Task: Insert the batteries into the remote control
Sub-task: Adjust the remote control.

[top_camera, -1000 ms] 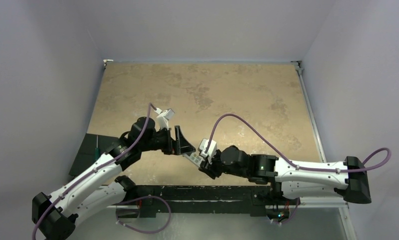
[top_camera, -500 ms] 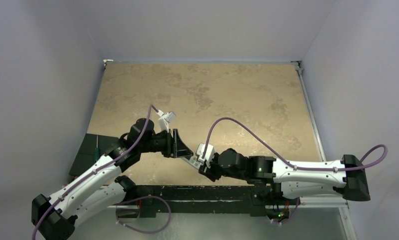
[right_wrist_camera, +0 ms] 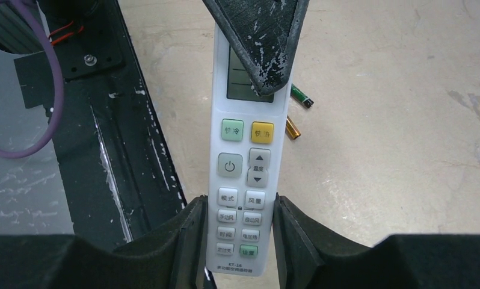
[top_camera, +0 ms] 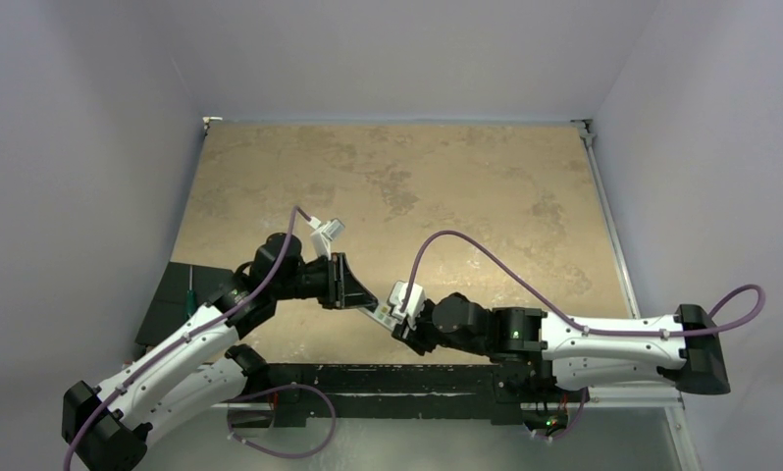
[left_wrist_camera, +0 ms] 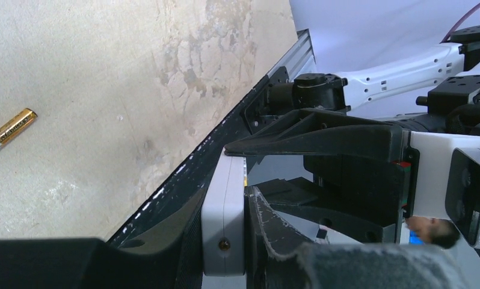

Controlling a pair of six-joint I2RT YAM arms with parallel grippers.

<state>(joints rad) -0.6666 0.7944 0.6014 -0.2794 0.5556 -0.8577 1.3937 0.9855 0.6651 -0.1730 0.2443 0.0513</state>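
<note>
The tan, mottled stone-look tabletop (top_camera: 466,186) fills most of the room's floor space in front of me. The white left arm (top_camera: 172,353) and white right arm (top_camera: 603,343) reach in from either side and meet near the middle of its near edge, just by the black metal rail (right_wrist_camera: 135,150).

The left gripper (left_wrist_camera: 224,198) is clamped on the display end of the slim white plastic remote control (right_wrist_camera: 240,150), one black finger across its face and the other against its back. The right gripper (right_wrist_camera: 237,208) grips the opposite, button end, its fingers pressed narrow against the two long side edges. Between them the remote is held off the table, button side towards the right wrist camera.

The two small batteries lie on the tabletop beyond the remote, near each other but apart. The dark greenish-black cylindrical battery (right_wrist_camera: 302,96) is partly hidden behind the remote. The gold-yellow cylindrical battery (right_wrist_camera: 292,127) is partly hidden behind the remote's edge, and shows plainly from the left wrist.
</note>
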